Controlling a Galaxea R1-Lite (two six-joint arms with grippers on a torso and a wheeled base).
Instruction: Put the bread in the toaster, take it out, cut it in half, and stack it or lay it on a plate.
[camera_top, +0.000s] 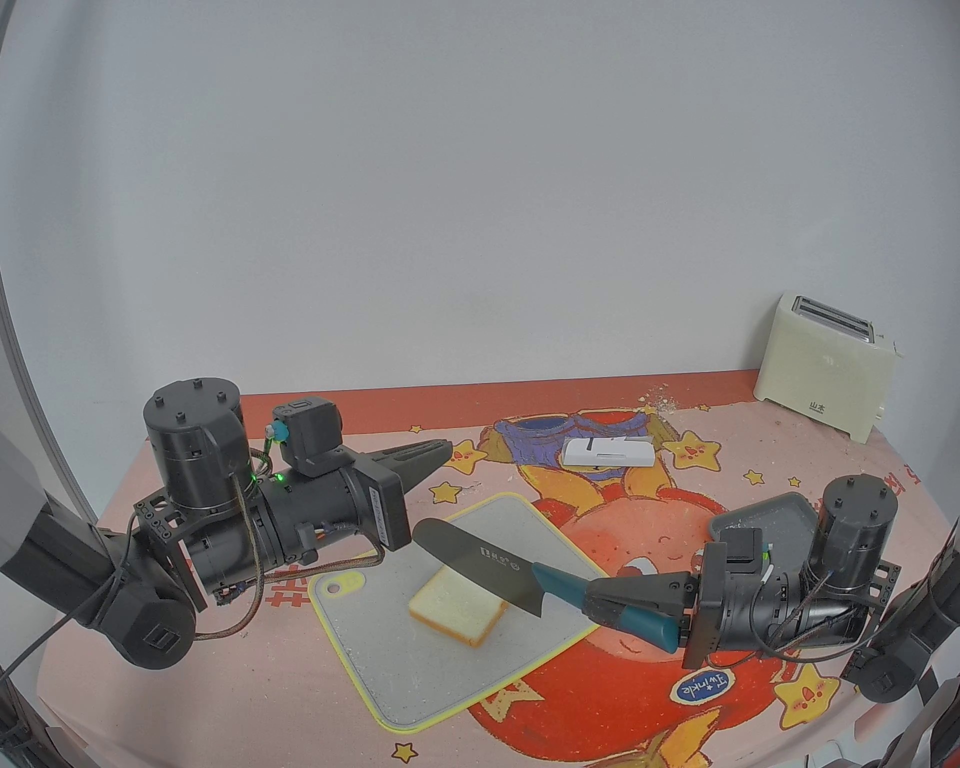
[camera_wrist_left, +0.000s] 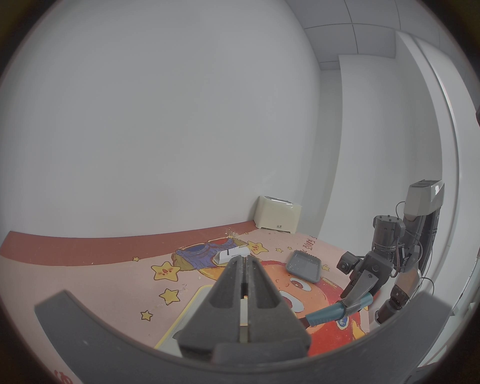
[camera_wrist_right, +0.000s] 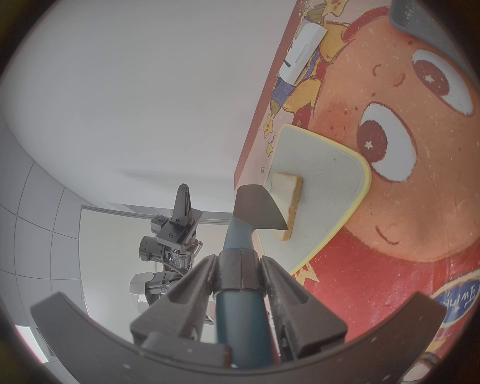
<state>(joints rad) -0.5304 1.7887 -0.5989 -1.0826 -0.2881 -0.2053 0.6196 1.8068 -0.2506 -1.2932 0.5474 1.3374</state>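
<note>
A slice of bread (camera_top: 458, 606) (camera_wrist_right: 287, 199) lies flat on the white cutting board (camera_top: 400, 660) (camera_wrist_right: 335, 180) in the middle of the table. My right gripper (camera_top: 612, 594) (camera_wrist_right: 239, 265) is shut on the teal handle of a knife (camera_top: 500, 570) (camera_wrist_right: 250, 215). The dark blade hangs over the bread's far edge; whether it touches the slice is unclear. My left gripper (camera_top: 440, 452) (camera_wrist_left: 244, 270) is shut with nothing in it, held above the table left of the board. The cream toaster (camera_top: 828, 366) (camera_wrist_left: 277, 213) stands at the back right corner. A grey plate (camera_top: 770, 520) (camera_wrist_left: 304, 265) sits right of the board.
A small white box (camera_top: 608, 452) (camera_wrist_left: 231, 255) (camera_wrist_right: 299, 50) lies behind the board near the table's far edge. The table carries a cartoon-print cloth with crumbs. A white wall runs close behind it.
</note>
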